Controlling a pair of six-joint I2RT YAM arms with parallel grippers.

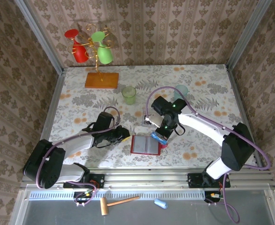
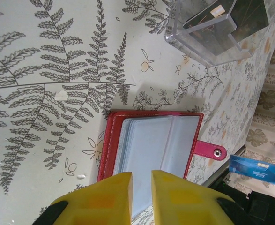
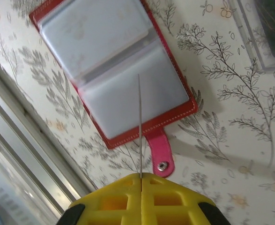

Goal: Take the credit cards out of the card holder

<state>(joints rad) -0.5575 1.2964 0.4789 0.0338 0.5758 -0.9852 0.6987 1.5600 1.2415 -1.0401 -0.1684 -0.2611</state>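
The card holder (image 1: 145,145) lies open and flat on the table (image 1: 207,89), just below the middle of the overhead view, with its grey pockets facing up and its snap tab (image 3: 159,152) sticking out to one side. The right gripper (image 3: 141,180) is clamped on a blue credit card (image 1: 158,138). Its own camera sees the card edge-on as a thin line rising from the closed fingers, above the tab side of the holder. The left gripper (image 2: 141,187) sits at the bottom of its wrist view over the holder's near edge with its jaws narrowly apart. Whether they pinch that edge or only hover there cannot be told. A clear plastic tray (image 2: 212,33) with a dark card in it stands in the upper right of that view, apart from the holder. The step in hand looks like carrying the freed card away, probably to that tray. To do it well, the right arm should keep its pinch firm, since the card is thin and slick. It should raise the card clear of the pockets and tab before moving sideways. It should let go only once the card is low over the tray, so it cannot skate off. The left arm would help by steadying the holder so the remaining pockets stay open.
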